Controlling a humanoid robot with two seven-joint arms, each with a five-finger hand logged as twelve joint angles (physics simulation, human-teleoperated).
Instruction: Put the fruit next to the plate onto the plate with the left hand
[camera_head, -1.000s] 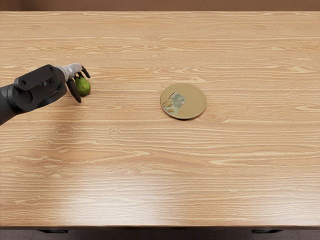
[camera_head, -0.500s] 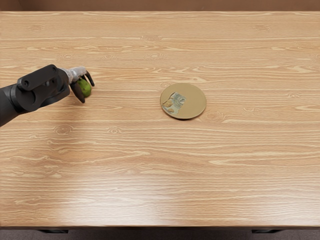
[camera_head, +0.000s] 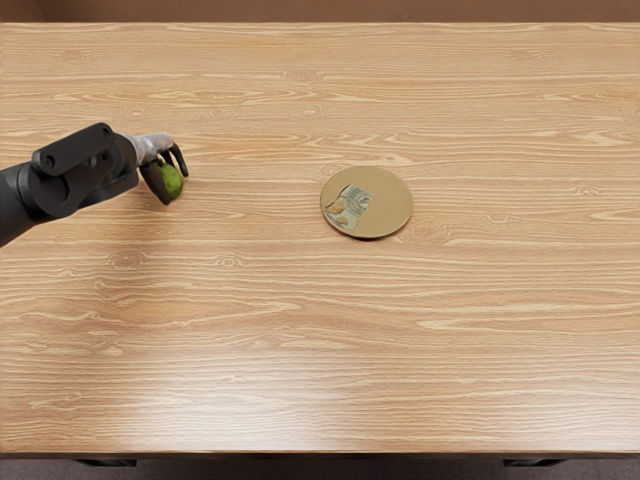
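Bright even light, sharp; perhaps faint glare low-centre.

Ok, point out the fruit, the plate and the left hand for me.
fruit (camera_head: 172, 181), head view, on its green side showing between the fingers.
plate (camera_head: 388, 206), head view, on its bare right part.
left hand (camera_head: 160, 160), head view, on the middle of the hand.

Wooden desk (camera_head: 320, 330) is filling nearly the whole view, pale grain running left to right. Round tan plate (camera_head: 390, 206) is lying flat on it, a little right of centre. Small green fruit (camera_head: 172, 180) is sitting far left, well apart from the plate; contact with the desk is unclear.
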